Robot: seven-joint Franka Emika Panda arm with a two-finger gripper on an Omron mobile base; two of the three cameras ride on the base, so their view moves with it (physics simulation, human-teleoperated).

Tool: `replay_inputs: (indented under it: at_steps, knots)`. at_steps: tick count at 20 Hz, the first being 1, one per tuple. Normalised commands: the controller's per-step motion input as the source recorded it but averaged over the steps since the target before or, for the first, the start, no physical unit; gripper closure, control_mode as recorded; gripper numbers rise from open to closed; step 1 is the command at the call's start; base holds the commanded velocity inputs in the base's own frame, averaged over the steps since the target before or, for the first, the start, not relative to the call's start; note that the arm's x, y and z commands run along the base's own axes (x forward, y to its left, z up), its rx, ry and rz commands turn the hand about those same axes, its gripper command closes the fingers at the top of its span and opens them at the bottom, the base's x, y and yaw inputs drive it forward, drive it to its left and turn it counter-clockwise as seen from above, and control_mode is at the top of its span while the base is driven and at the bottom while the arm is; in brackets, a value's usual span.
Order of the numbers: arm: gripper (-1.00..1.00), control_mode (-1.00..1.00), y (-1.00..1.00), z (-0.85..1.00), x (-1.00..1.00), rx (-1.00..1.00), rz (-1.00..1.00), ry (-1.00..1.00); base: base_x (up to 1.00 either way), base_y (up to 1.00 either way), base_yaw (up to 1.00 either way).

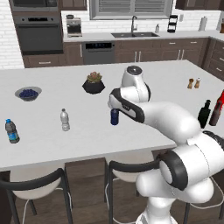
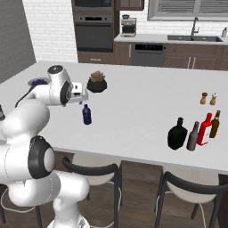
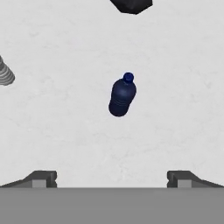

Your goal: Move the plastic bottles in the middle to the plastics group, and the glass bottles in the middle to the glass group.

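While the gripper (image 3: 112, 177) hangs spread wide and empty above it, the navy bottle (image 3: 122, 96) stands upright on the white counter (image 1: 52, 144), long axis vertical, cap up, near the potted plant (image 1: 93, 82).

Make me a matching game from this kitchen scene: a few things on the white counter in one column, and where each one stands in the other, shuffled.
Things:
1. navy bottle
2. red bottle
3. blue-label bottle
4. bowl of blueberries

Places:
A. at the counter's far left edge, nearest the chairs
B. mid-counter, alone, right below the open gripper
C. among the dark bottles at the right end
D. left side, farther back, left of the dark plant pot

Pairs: 1-B, 2-C, 3-A, 4-D
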Motion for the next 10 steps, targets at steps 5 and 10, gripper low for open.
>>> replay_inputs:
  at_steps: [5, 10]
  knots:
    - [-1.0, -1.0, -0.06, -0.13, 0.02, 0.02, -0.06, 0.0, 0.0, 0.0, 0.0]
    - [-1.0, -1.0, 0.0, -0.36, 0.04, 0.04, -0.05, 0.0, 0.0, 0.0, 0.0]
